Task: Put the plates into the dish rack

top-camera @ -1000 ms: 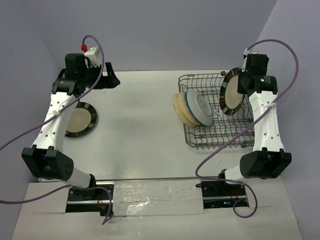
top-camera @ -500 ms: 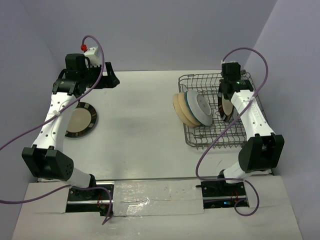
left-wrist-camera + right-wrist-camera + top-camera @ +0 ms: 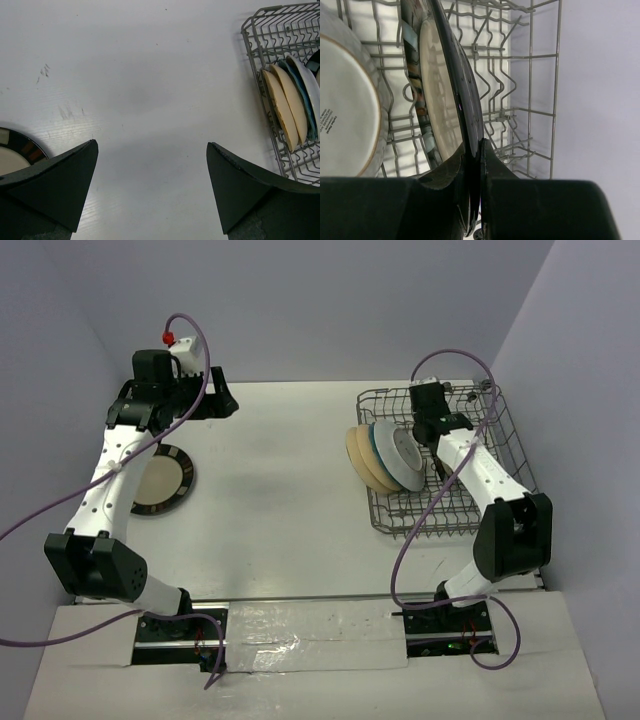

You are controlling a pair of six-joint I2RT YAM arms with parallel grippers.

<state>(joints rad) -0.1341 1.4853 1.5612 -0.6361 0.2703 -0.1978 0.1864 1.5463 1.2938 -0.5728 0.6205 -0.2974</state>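
My right gripper point(image 3: 479, 145) is shut on the rim of a dark striped-rim plate point(image 3: 442, 95) with a beige centre. It holds the plate on edge, down between the tines of the grey wire dish rack point(image 3: 470, 505), just right of the standing plates. In the top view the right gripper point(image 3: 436, 445) is inside the rack. Two beige plates point(image 3: 358, 458), a teal one and one showing a white underside point(image 3: 400, 455) stand at the rack's left end. Another striped-rim plate point(image 3: 160, 480) lies flat on the table at left. My left gripper point(image 3: 226, 400) is open and empty at the far left.
The left wrist view shows the open left gripper point(image 3: 152, 144) above bare table, with the flat plate's rim point(image 3: 17, 147) at lower left and the rack point(image 3: 270, 30) with its plates point(image 3: 285, 105) at right. The rack's right half point(image 3: 530, 100) holds only tines.
My right arm has swung left and down, carrying the striped plate from above the rack's right side into the rack beside the standing plates. The left arm has not moved.
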